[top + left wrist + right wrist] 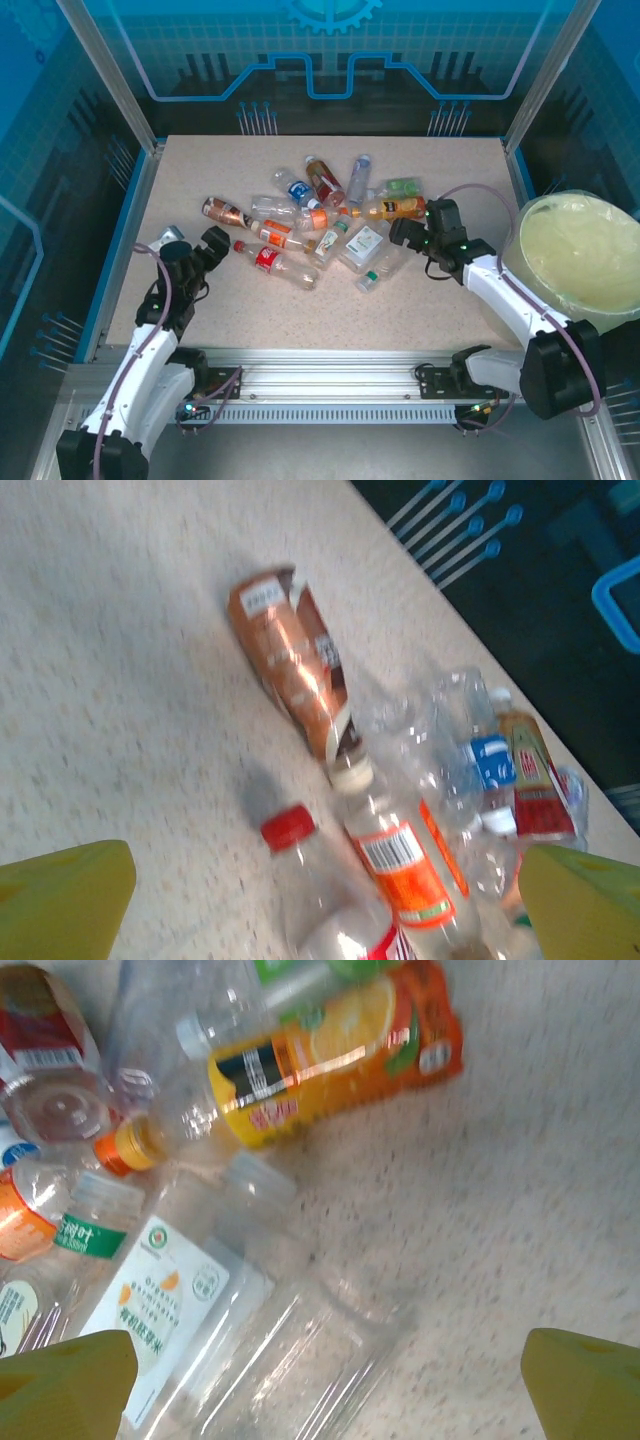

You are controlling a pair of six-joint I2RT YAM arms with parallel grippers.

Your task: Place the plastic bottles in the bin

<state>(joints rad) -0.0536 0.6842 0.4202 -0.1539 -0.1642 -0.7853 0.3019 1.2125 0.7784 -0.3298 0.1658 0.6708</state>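
At table (450, 310) centre, plastic bottles (320, 220) lie heaped; bin (580, 255) at 3 o'clock; left gripper (192, 245) at 8, right gripper (415, 228) at 3, both jaws apart, empty, staged for nearest picks.

Speckled beige worktop (440, 310). Clear bottles (300, 215) with red, orange, blue, green and white labels and caps; one shiny copper-brown bottle (290, 660). Pale yellow-green bin (577, 252).

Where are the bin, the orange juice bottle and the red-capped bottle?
bin (575, 198): top view, far rim.
orange juice bottle (330, 1045): right wrist view, label.
red-capped bottle (288, 828): left wrist view, cap.
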